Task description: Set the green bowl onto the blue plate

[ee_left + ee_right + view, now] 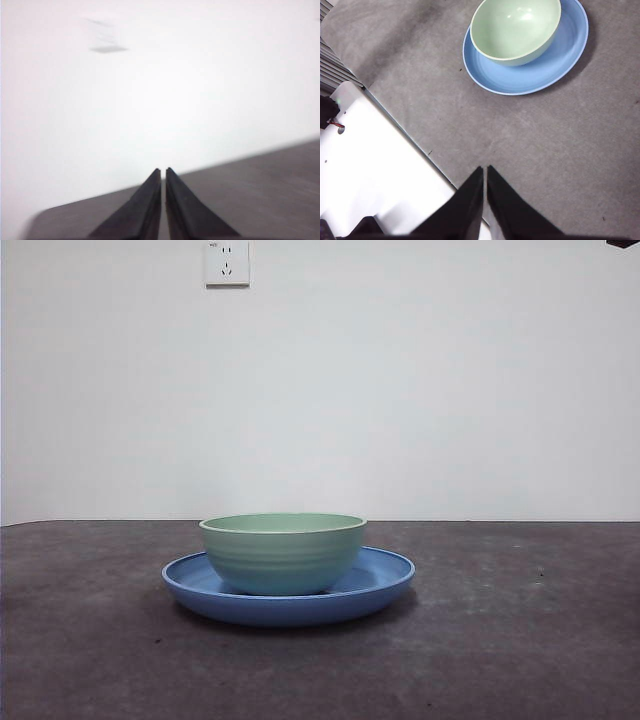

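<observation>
While the green bowl (pixel 283 552) sat upright inside the blue plate (pixel 385 580), near the middle of the grey table (pixel 520 640), the right gripper (pixel 485 172) hung well apart, jaws closed and empty; the left gripper (pixel 163 174) was likewise closed, facing the wall.

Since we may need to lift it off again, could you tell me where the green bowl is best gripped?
Probably the green bowl by its rim, from above: it sits upright and open on the blue plate, so one jaw can go inside the wall and one outside.
</observation>
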`<state>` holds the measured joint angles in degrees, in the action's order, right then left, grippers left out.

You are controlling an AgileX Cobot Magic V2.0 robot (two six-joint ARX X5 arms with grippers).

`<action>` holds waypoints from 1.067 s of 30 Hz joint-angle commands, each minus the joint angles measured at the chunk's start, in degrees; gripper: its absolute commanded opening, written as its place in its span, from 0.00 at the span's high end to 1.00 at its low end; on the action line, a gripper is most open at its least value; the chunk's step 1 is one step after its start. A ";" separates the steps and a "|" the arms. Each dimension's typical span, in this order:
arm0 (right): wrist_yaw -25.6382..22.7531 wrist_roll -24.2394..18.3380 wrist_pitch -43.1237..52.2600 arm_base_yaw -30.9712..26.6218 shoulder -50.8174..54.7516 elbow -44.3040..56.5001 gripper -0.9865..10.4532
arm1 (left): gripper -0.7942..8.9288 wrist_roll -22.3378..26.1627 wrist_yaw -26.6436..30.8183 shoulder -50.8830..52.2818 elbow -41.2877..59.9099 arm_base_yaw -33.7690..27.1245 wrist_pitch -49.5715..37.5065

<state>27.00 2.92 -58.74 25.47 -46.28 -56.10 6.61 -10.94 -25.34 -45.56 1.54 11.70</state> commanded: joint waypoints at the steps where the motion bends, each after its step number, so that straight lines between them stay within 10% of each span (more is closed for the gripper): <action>1: 0.02 -0.63 0.46 0.37 -0.42 -0.70 0.91 | 0.90 0.42 5.60 3.10 5.57 -1.25 -1.09; 32: 0.02 -0.61 0.48 0.37 -0.42 -0.70 0.91 | 0.90 -7.56 7.08 25.18 44.54 -3.08 -1.01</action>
<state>27.00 2.81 -58.74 25.47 -46.28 -56.10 -0.16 -4.05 -0.36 -2.00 -1.43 10.57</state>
